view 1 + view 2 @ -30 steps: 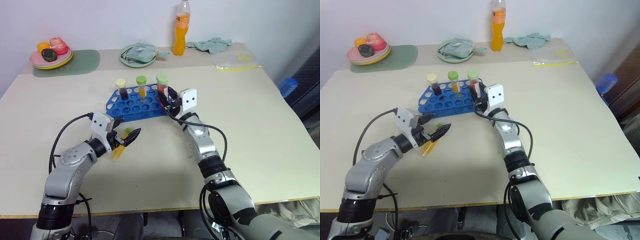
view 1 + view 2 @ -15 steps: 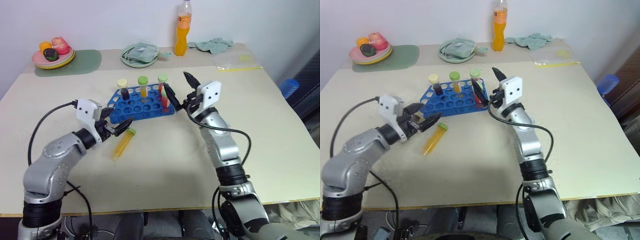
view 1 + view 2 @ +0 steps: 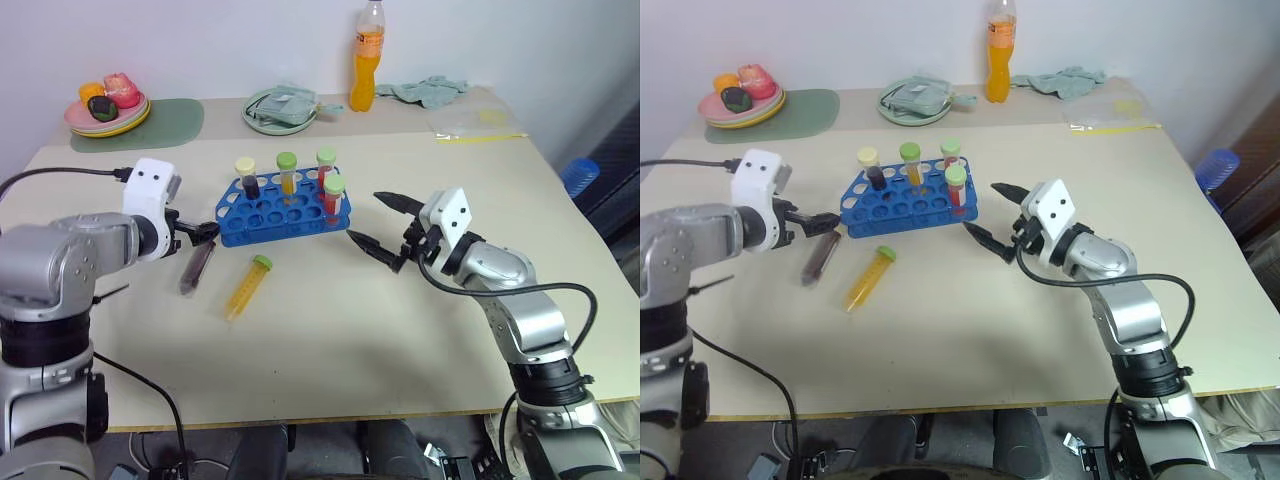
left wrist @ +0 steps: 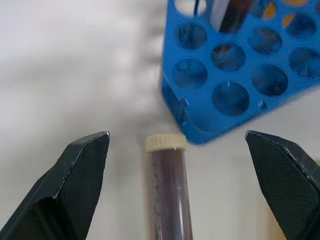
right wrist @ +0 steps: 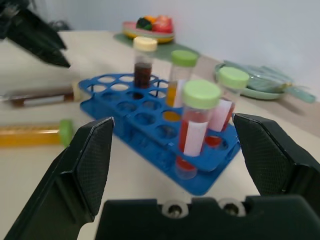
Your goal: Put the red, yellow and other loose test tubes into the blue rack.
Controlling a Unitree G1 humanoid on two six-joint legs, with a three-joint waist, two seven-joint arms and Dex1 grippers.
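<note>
The blue rack [image 3: 283,207] stands mid-table and holds several upright capped tubes. The nearest one is red with a green cap [image 5: 197,126]. Two loose test tubes lie in front of the rack: a dark purple-brown one with a cream cap [image 3: 197,268] and a yellow one with a green cap [image 3: 246,288]. My left gripper [image 3: 203,229] hovers open just above the dark tube's cap end [image 4: 166,142], with nothing held. My right gripper [image 3: 381,226] hangs open and empty to the right of the rack, pointing at it.
Along the back edge are an orange drink bottle [image 3: 365,56], a green plate with a packet [image 3: 279,109], a plate of fruit [image 3: 105,104] on a green mat, a crumpled cloth [image 3: 426,90] and a clear bag [image 3: 474,125]. A blue object [image 3: 577,172] sits beyond the right edge.
My right gripper let go of the red tube in the rack, opened and drew back to the right. My left arm swung left and up, uncovering the dark tube.
</note>
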